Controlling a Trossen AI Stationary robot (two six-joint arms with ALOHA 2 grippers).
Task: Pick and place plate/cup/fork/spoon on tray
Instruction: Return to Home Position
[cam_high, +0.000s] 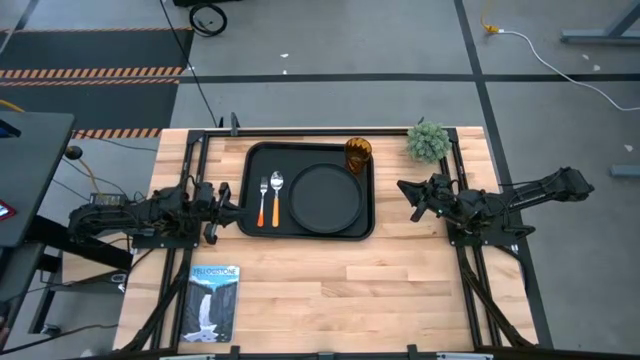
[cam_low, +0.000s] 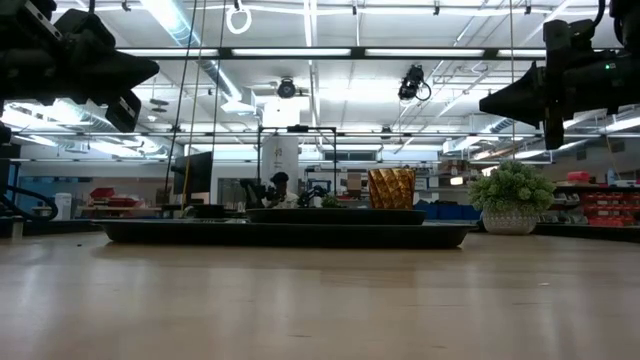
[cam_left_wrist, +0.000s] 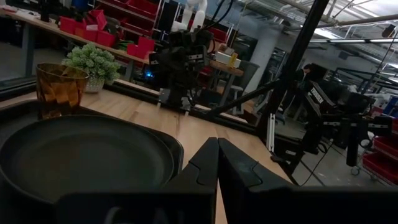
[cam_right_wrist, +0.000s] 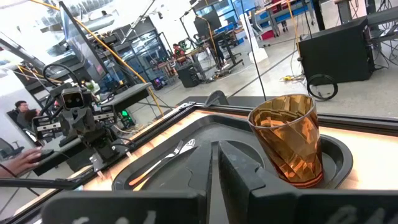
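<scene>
On the large black rectangular tray (cam_high: 254, 222) sit the round matte black plate (cam_high: 326, 196), amber ribbed cup (cam_high: 358, 152), orange-handled fork (cam_high: 263, 201) and orange-handled spoon (cam_high: 276, 197), so placing looks finished. Both arms flank it over the wooden counter (cam_high: 330, 290), left gripper (cam_high: 222, 200) and right gripper (cam_high: 410, 195) each with fingers together. Retreating clear without nudging anything seems best. The booklet (cam_high: 213, 303) carries the title "Yellowstone".

A small green bushy plant in a pale pot (cam_high: 428, 141) sits at the far right of the light wooden slatted table (cam_high: 330, 290) before you, while a booklet with a waterfall cover (cam_high: 214, 302) lies flat near the table's front left.
</scene>
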